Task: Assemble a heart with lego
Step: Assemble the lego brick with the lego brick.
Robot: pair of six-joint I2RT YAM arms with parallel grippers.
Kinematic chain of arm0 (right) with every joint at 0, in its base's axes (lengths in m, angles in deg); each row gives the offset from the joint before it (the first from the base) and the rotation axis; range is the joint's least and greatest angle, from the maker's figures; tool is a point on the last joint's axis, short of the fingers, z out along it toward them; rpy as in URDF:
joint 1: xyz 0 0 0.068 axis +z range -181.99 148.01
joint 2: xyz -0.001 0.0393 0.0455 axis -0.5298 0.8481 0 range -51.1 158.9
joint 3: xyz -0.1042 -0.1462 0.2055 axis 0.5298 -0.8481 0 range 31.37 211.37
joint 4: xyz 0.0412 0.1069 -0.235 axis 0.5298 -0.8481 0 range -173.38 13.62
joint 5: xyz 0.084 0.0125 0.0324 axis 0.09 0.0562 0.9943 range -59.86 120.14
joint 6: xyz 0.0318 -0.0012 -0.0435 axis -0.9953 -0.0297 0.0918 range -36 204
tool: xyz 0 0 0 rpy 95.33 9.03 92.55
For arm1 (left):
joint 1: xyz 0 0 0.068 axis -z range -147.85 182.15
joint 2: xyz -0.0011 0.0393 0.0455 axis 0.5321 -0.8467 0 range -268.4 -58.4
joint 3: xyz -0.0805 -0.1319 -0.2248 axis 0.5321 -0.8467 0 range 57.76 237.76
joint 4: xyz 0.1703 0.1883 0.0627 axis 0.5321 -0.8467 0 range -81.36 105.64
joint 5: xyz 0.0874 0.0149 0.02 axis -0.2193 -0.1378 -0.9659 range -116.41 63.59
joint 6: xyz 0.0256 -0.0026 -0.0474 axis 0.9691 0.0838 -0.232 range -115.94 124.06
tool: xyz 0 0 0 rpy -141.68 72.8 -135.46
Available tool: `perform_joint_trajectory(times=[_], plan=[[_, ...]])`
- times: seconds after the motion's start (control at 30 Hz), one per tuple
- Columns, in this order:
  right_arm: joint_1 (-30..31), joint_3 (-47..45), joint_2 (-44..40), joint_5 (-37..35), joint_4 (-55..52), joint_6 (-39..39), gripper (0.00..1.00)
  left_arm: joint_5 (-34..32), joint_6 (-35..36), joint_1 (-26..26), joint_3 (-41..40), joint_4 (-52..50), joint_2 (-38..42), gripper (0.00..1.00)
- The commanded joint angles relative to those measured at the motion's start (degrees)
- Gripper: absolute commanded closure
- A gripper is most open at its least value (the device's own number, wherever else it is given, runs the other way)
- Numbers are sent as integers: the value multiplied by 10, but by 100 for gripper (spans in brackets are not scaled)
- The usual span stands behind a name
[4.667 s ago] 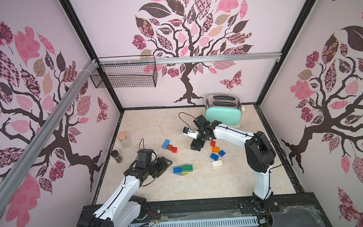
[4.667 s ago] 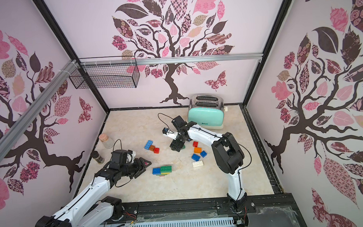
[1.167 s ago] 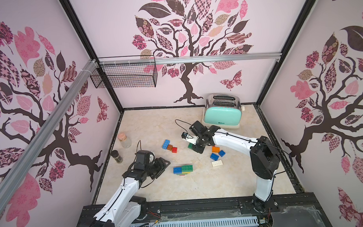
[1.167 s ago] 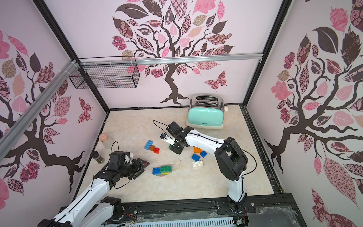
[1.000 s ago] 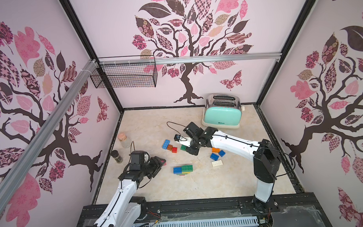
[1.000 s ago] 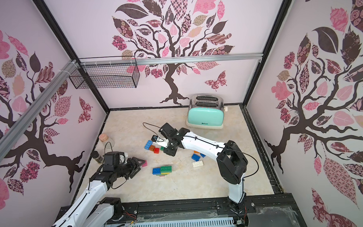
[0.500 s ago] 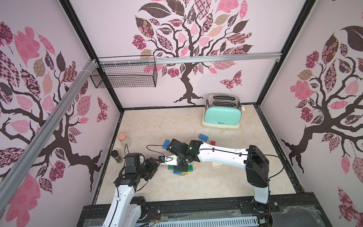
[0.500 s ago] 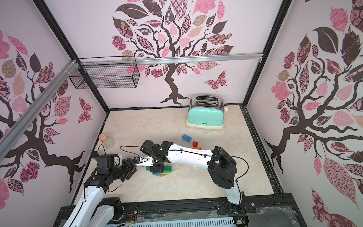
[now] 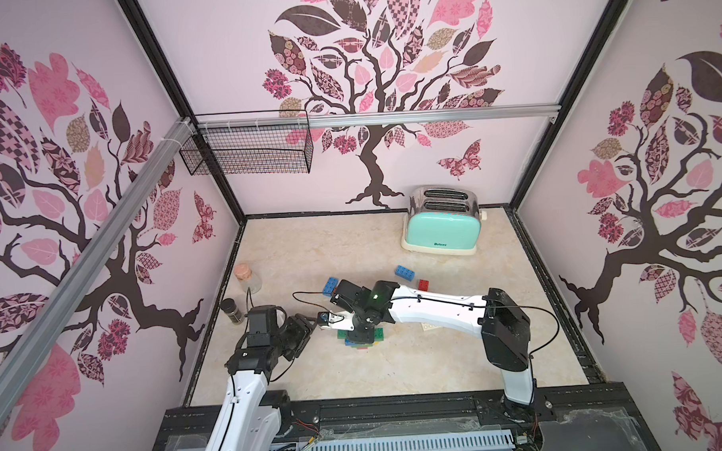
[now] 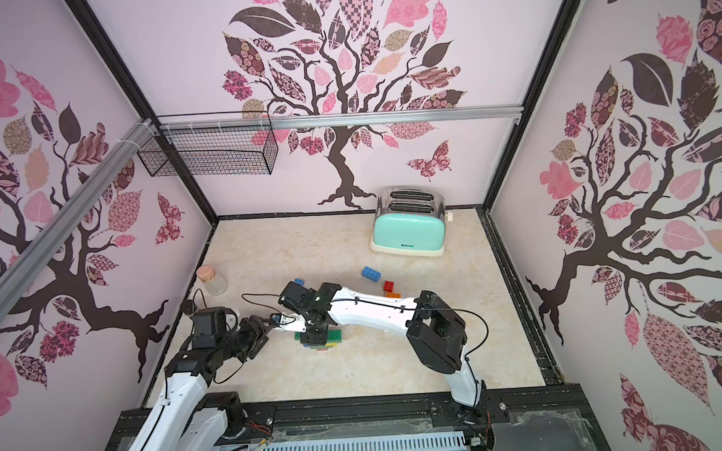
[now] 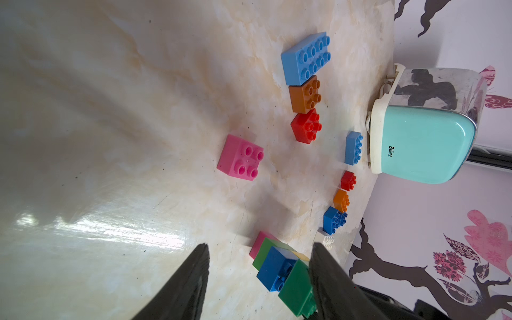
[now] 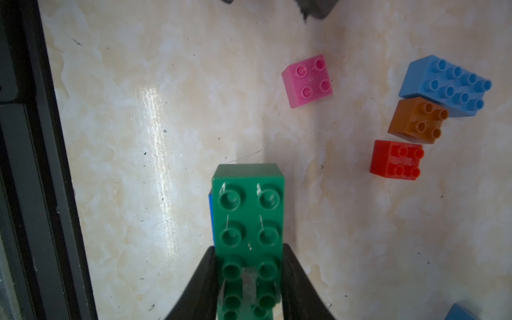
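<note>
My right gripper (image 12: 248,249) is shut on a green eight-stud brick (image 12: 249,210), its fingers pinching the long sides. It holds the brick just over a partial stack (image 9: 379,335) of blue, green, yellow and pink bricks at the front left of the floor; a blue brick (image 12: 210,216) shows under the green one's edge. In both top views the right gripper (image 10: 313,333) covers most of the stack. My left gripper (image 11: 260,245) is open beside the stack (image 11: 274,268), its fingers clear of the green brick (image 11: 296,288). A loose pink brick (image 12: 307,80) lies nearby.
Loose bricks lie behind: a blue eight-stud (image 11: 304,58), orange (image 11: 304,95) and red (image 11: 306,128), with more small ones (image 11: 341,200) towards the mint toaster (image 9: 442,228). A corked jar (image 9: 247,278) and a dark bottle (image 9: 231,311) stand by the left wall.
The right arm has swung from the loose bricks at mid-floor forward and left, carrying the green brick over the stack. The left arm has drawn back towards the left wall.
</note>
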Motion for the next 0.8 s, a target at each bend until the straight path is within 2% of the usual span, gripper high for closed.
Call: perform_joint_trajectory(times=[0.0,0.77], plan=[[3,5,-2,-3,-18,-8,73,-3,1,-3,-1,5,0,39],[11,-42,1,-12,-14,-5,73,-5,1,-3,-2,4,4,39]])
